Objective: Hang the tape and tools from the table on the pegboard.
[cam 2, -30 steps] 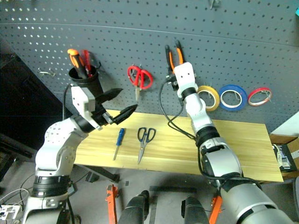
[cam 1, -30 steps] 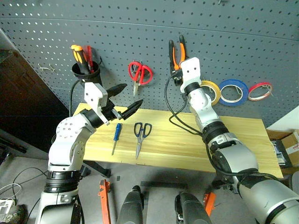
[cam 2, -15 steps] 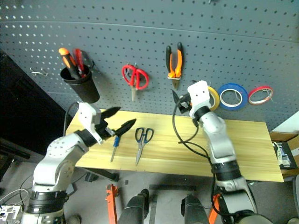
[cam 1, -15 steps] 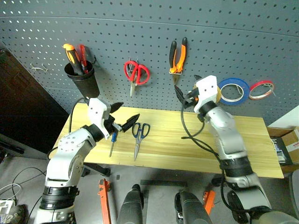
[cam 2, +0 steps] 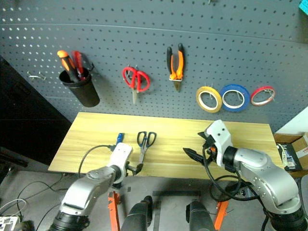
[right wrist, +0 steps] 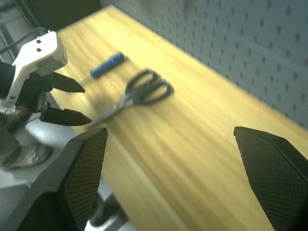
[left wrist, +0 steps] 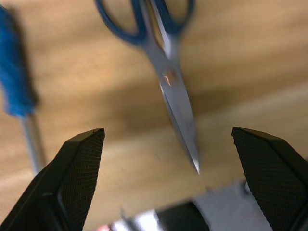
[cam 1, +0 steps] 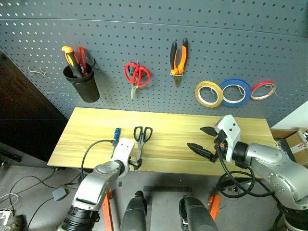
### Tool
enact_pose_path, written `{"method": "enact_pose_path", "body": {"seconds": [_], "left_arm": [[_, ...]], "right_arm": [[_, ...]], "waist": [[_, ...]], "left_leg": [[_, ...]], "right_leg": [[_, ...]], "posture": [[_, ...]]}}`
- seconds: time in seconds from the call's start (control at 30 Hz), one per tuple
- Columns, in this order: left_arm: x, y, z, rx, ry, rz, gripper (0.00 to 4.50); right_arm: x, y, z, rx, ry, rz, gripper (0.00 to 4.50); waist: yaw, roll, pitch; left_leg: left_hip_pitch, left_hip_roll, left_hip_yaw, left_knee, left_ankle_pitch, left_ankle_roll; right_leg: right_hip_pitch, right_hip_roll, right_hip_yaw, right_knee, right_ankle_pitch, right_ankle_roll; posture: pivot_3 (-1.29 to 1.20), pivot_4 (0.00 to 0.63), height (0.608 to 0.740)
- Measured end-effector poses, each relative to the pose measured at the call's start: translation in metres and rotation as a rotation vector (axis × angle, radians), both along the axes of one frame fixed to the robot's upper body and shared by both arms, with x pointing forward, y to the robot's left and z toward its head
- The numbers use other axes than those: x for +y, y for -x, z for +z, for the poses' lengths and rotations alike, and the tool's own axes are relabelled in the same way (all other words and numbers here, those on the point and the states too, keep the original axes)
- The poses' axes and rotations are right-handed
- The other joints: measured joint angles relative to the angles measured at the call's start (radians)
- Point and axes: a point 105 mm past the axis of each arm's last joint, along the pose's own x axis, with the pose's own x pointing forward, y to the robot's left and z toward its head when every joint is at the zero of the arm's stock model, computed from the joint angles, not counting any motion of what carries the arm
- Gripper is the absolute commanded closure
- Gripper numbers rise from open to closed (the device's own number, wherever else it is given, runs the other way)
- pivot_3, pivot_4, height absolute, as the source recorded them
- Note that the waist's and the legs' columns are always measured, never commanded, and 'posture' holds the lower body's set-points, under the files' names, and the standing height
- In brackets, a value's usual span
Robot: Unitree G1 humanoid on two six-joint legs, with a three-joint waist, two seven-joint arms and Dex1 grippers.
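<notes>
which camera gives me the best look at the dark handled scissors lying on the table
The left wrist view: the scissors lie close ahead between that gripper's open jaws, blades and pivot plain, handle loops cut off. The head views show all but their blade tips, small on the table, beside the blue screwdriver. The right wrist view shows them whole, farther off.

Red-handled scissors [cam 1: 136, 75], black cup [cam 1: 83, 84] of screwdrivers (orange, red), blue tape roll [cam 1: 236, 92], red tape roll [cam 1: 263, 90], perhaps a cardboard box [cam 1: 297, 145]

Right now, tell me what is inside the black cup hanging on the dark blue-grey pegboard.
An orange-handled screwdriver and a red-handled screwdriver stand in the black cup on the pegboard, handles sticking up above its rim. The cup's wall hides their shafts and anything else lower inside.
</notes>
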Motion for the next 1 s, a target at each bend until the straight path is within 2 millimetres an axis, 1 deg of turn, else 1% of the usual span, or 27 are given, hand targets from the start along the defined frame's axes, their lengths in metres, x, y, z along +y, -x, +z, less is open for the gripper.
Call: {"method": "enact_pose_path", "body": {"seconds": [0.13,0.27,0.37,0.5,0.6,0.7,0.73,0.8,0.9,0.93,1.0], "left_arm": [[-0.014,-0.019,-0.008,0.012,-0.03,0.058,0.0],[-0.02,-0.038,-0.007,0.009,-0.04,0.108,0.0],[-0.024,-0.048,-0.009,0.027,-0.009,0.153,0.0],[-0.027,-0.059,-0.008,0.024,0.017,0.171,0.0],[-0.029,-0.065,-0.008,0.023,0.034,0.193,0.59],[-0.033,-0.068,-0.009,0.008,0.035,0.189,1.56],[-0.033,-0.069,-0.009,0.003,0.033,0.187,1.82],[-0.032,-0.073,-0.009,-0.012,0.026,0.183,2.53],[-0.032,-0.076,-0.009,-0.033,0.028,0.167,3.44],[-0.032,-0.078,-0.009,-0.046,0.035,0.156,3.67],[-0.03,-0.079,-0.008,-0.059,0.043,0.134,3.75]], "right_arm": [[0.0,-0.001,-0.005,0.014,0.02,-0.017,0.01],[0.002,0.0,-0.008,0.026,0.031,-0.02,0.01],[0.001,-0.001,-0.008,0.023,0.034,-0.03,0.01],[0.001,-0.002,-0.008,0.027,0.038,-0.032,0.01],[0.001,-0.001,-0.01,0.042,0.037,-0.029,0.0],[0.002,0.001,-0.012,0.064,0.032,-0.023,0.0],[0.002,0.002,-0.012,0.068,0.029,-0.021,0.0],[0.002,0.003,-0.014,0.083,0.028,-0.018,0.0],[0.001,0.003,-0.016,0.093,0.03,-0.024,0.0],[0.0,0.003,-0.015,0.093,0.03,-0.03,0.0],[-0.001,0.003,-0.015,0.091,0.03,-0.036,0.0]], "waist": [[0.004,-0.001,0.0],[0.002,-0.001,0.0],[0.001,-0.001,0.001],[-0.001,-0.001,0.001],[-0.002,-0.001,0.001],[-0.002,-0.001,0.0],[-0.002,-0.001,0.0],[-0.003,-0.001,0.0],[-0.004,-0.001,0.0],[-0.004,-0.001,0.0],[-0.004,-0.001,0.0]], "left_leg": [[-0.002,-0.001,0.0,0.0,0.0,0.0],[-0.003,-0.002,0.002,0.0,0.0,0.0],[-0.003,-0.002,0.001,-0.001,0.0,0.0],[-0.003,-0.001,0.001,-0.001,0.0,0.0],[-0.002,-0.001,0.001,0.001,0.0,0.0],[-0.002,-0.001,0.001,0.001,0.0,0.0],[-0.002,-0.001,0.001,0.001,0.0,0.0],[-0.001,-0.001,0.001,0.001,0.0,0.0],[-0.001,-0.001,0.002,0.001,0.0,0.0],[-0.001,-0.001,0.002,0.001,0.0,0.0],[-0.001,-0.001,0.002,0.001,0.0,0.0]], "right_leg": [[0.0,0.001,0.0,-0.003,0.0,0.001],[0.001,0.001,0.001,-0.005,0.003,0.009],[0.001,0.001,0.0,-0.005,0.003,0.01],[0.001,0.001,0.0,-0.004,0.003,0.01],[0.001,0.001,0.0,-0.004,0.004,0.011],[0.002,0.001,0.001,-0.004,0.004,0.011],[0.002,0.001,0.001,-0.004,0.004,0.011],[0.002,0.001,0.001,-0.004,0.004,0.011],[0.002,0.001,0.001,-0.004,0.004,0.011],[0.002,0.001,0.001,-0.004,0.004,0.011],[0.002,0.001,0.001,-0.004,0.004,0.011]], "posture": [[-0.08,0.262,0.74],[-0.09,0.262,0.74],[-0.1,0.263,0.74],[-0.11,0.262,0.74],[-0.11,0.26,0.74],[-0.12,0.26,0.74],[-0.12,0.261,0.74],[-0.12,0.26,0.74],[-0.13,0.261,0.74],[-0.13,0.261,0.74],[-0.13,0.263,0.74]]}}
